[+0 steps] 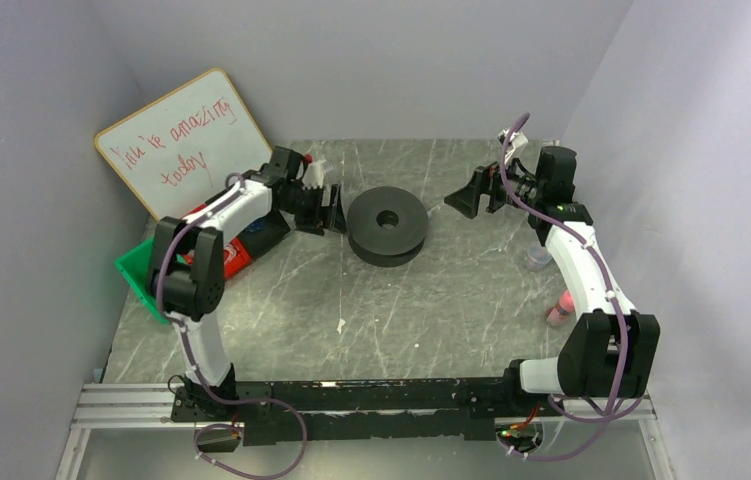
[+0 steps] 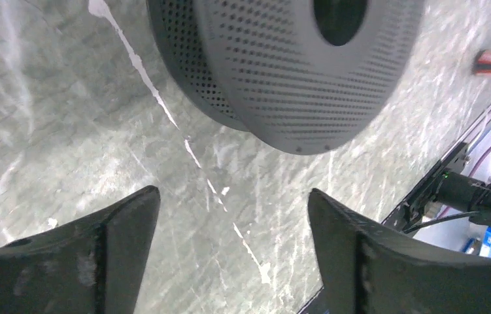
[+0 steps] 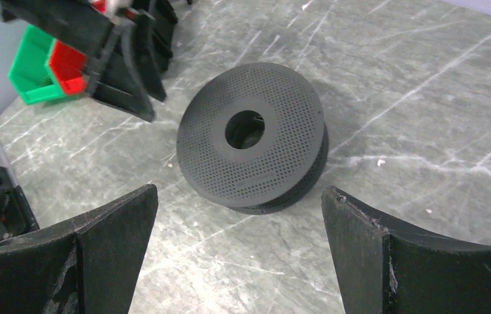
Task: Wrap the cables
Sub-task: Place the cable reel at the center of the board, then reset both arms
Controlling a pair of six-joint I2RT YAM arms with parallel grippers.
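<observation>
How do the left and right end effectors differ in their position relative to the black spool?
The left end effector is at the left of the spool, the right end effector at its right. The left one is close to the rim; the right one stands clearly farther away. Both are open, empty and point toward the spool.

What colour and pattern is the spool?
The spool is black, perforated with tiny holes; clearest in right wrist.
</observation>
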